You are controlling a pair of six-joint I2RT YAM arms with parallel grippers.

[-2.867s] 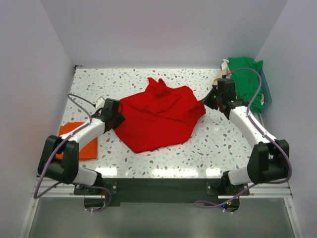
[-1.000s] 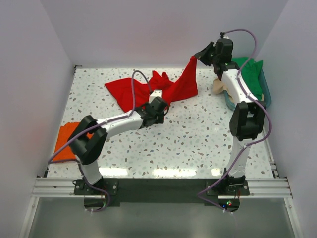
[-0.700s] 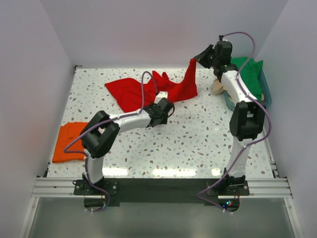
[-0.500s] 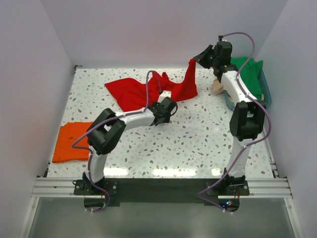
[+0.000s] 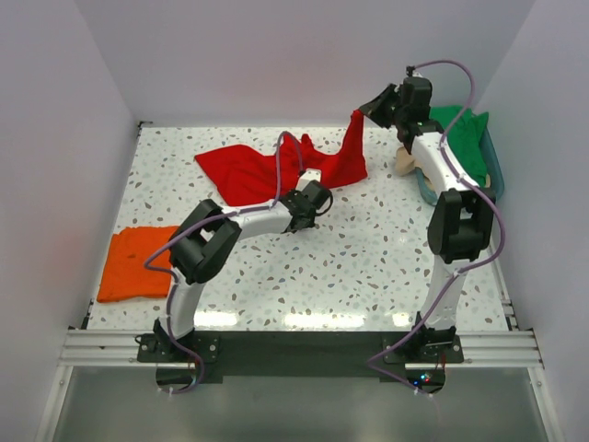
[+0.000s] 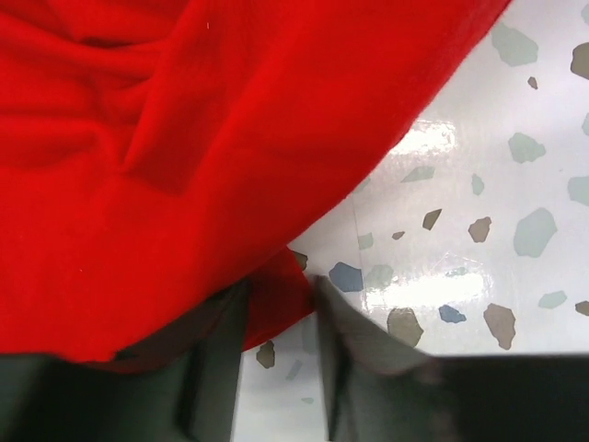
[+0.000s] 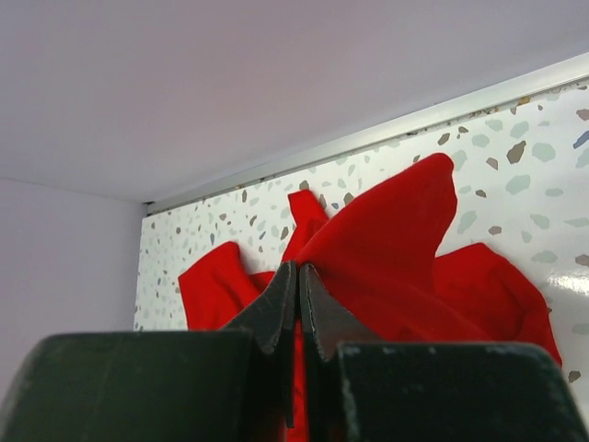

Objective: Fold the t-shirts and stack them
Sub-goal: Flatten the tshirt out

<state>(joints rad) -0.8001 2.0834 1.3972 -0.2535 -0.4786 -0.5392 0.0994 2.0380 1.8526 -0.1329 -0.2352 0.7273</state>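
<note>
Since the earliest view, the bright red cloth t-shirt [image 5: 241, 171] has gone from a broad spread at mid-frame to a long spread across the upper middle of the speckled white terrazzo surface [image 5: 368, 258], and the left arm's elbow has folded further in toward the centre over the last second. The right pincer [image 5: 367, 108], raised at the upper right, is clamped tight on one corner of the red shirt, which hangs from it in a steep drape down to the surface. The left pincer [image 6: 276, 343] sits low at the shirt's near hem with its fingers [image 6: 213, 354] partly spread; a fold of the red hem lies between them, not squeezed. At the right edge of the frame a teal plastic basket [image 5: 497, 175] holds a crumpled green cloth t-shirt [image 5: 460, 138], with a bit of tan cloth [image 5: 408, 161] at its left rim. An orange cloth t-shirt [image 5: 138, 262] lies folded flat at the lower left, well apart from the red one.
</note>
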